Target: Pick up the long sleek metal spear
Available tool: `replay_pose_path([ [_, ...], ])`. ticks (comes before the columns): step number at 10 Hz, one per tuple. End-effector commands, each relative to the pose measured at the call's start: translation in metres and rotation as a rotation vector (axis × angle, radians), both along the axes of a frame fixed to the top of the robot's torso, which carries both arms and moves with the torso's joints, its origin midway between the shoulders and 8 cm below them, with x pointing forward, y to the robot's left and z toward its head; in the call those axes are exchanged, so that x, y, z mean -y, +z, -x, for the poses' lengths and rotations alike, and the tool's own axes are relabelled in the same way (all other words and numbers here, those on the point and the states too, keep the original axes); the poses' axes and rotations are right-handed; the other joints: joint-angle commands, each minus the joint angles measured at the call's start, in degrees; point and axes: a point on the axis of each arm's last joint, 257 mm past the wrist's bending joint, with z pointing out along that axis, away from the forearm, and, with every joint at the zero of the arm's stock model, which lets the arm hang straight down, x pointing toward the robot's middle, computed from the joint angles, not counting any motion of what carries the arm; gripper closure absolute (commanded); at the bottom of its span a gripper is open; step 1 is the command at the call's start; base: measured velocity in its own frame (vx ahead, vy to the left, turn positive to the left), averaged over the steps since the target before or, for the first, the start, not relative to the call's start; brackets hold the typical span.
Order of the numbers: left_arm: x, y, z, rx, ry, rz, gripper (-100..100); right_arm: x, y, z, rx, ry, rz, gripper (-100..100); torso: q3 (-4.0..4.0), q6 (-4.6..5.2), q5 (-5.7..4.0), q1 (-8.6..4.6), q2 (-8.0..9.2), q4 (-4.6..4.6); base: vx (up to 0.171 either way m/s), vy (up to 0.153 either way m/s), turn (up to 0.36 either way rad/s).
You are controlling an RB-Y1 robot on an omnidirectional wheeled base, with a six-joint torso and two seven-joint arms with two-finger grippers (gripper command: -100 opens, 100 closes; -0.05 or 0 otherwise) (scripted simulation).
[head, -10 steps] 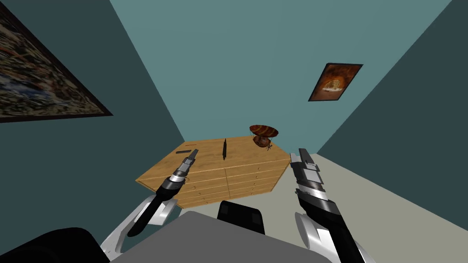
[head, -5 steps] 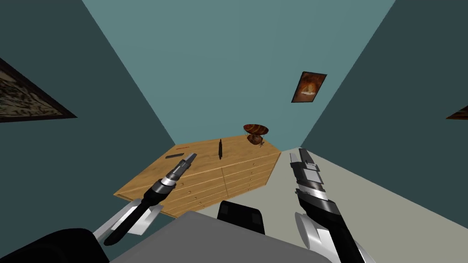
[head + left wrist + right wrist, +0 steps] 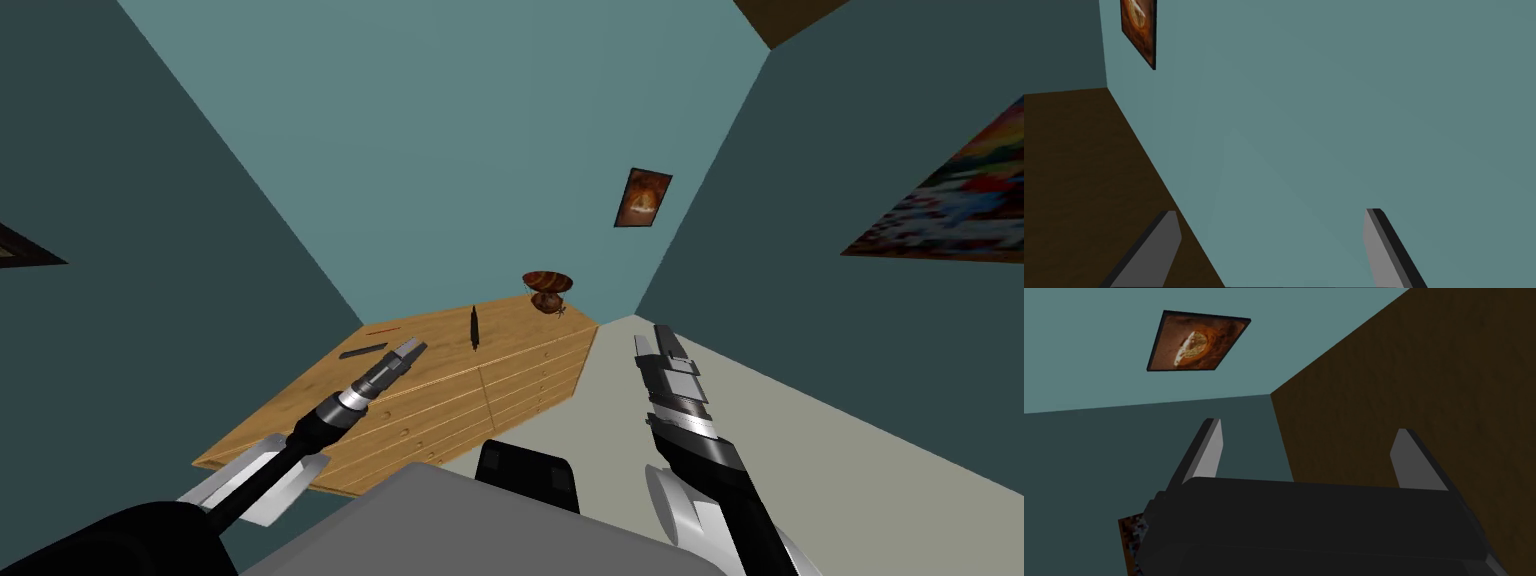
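Step in hand: reach. Left gripper (image 3: 408, 350) hovers over the dresser (image 3: 520, 335), fingers spread wide, holding nothing. Best to swing right, lower, and straddle the shaft mid-length. Spear (image 3: 474, 328) (the dark slender piece, presumably) lies flat on the top, ahead of the tips and to their right, not touching. Right gripper (image 3: 655, 345) likewise wide, idle.
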Motion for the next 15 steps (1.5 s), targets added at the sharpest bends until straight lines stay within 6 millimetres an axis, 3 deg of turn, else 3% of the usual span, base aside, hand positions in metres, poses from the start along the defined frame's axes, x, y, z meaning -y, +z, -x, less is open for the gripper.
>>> replay_pose_path([
  [1,-0.005,-0.004,0.000,-0.022,-0.013,-0.063,-100,0.000,0.000,0.000,0.000,0.000,0.000,0,0.00,0.00,0.00,0.00,0.00,0.00,-0.026,0.014,-0.199],
  [4,-0.033,-0.026,0.012,-0.101,-0.002,-0.242,-100,0.000,0.000,0.000,0.000,0.000,0.000,0,0.03,-0.10,0.02,0.05,0.04,0.02,-0.038,0.016,-0.271],
  [6,-0.029,-0.024,0.008,-0.109,-0.035,-0.273,-100,0.000,0.000,0.000,0.000,0.000,0.000,0,0.01,-0.08,0.02,0.05,0.00,0.01,-0.016,0.013,-0.082],
  [9,-0.057,-0.046,0.021,-0.191,-0.046,-0.452,-100,0.000,0.000,0.000,0.000,0.000,0.000,0,-0.03,-0.07,0.02,0.04,-0.07,-0.01,-0.017,0.011,-0.306],
  [11,-0.053,-0.043,0.017,-0.196,-0.079,-0.481,-100,0.000,0.000,0.000,0.000,0.000,0.000,0,-0.02,-0.09,0.02,0.06,-0.05,0.00,-0.016,0.016,-0.077],
  [14,-0.079,-0.065,0.032,-0.280,-0.117,-0.657,-100,0.000,0.000,0.000,0.000,0.000,0.000,0,-0.05,-0.10,0.02,0.05,-0.10,-0.01,-0.013,0.012,-0.278],
  [15,-0.076,-0.063,0.027,-0.282,-0.146,-0.681,-100,0.000,0.000,0.000,0.000,0.000,0.000,0,-0.04,-0.05,0.02,0.06,-0.08,-0.01,-0.017,0.019,-0.205],
])
